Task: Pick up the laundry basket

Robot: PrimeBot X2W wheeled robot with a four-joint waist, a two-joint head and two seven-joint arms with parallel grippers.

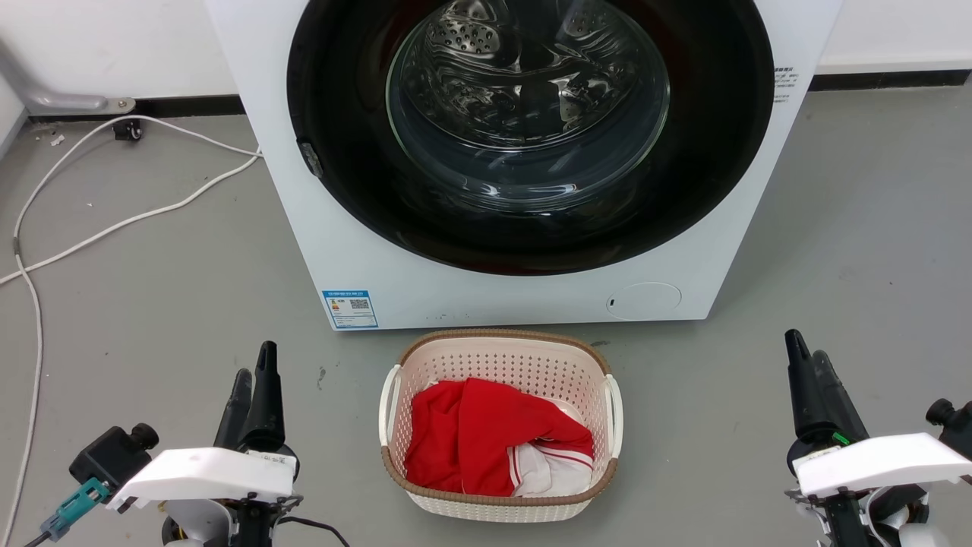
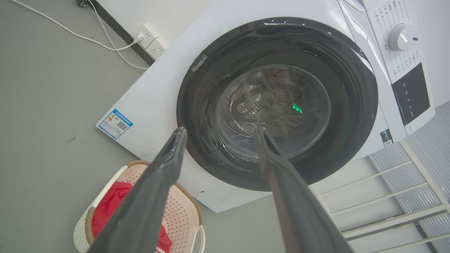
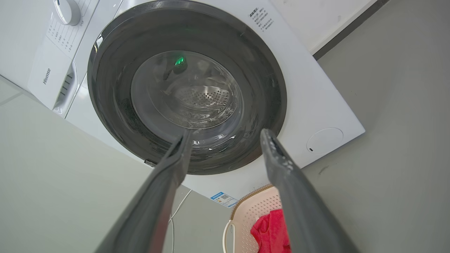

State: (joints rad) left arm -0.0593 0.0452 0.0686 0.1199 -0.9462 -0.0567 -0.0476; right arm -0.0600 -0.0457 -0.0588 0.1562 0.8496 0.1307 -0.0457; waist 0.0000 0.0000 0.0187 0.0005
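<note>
Left claw (image 2: 220,130) is standing released: I am seeing its two dark fingers (image 2: 158,182) spread wide apart with nothing between them, tips pointing toward the lower part of the round door (image 2: 277,105). Right claw (image 3: 226,133) is presenting the same condition, with fingers parted and gripping nothing, and is likewise aiming toward the door. From the head view I am noting both claws hovering low at the near corners, fingers pointing away from me, neither touching any object.

Laundry basket (image 1: 516,365) is sitting upright on the grey floor (image 1: 835,266), between the two claws and well apart from each. Its far rim is lying near the foot of the washing machine (image 1: 342,228). Its two white handles (image 1: 389,403) are facing outward, one toward each claw. Inside, a red garment (image 1: 486,433) is lying crumpled and covering most of the bottom, with white fabric (image 1: 554,471) showing beneath it toward the near right corner.

Beyond the basket, the machine's door is standing shut, its glass showing the perforated drum. A blue label (image 1: 349,308) is sticking to the lower left of the front panel. A white cable (image 1: 114,224) is trailing across the floor on the left, reaching the machine's left edge.
</note>
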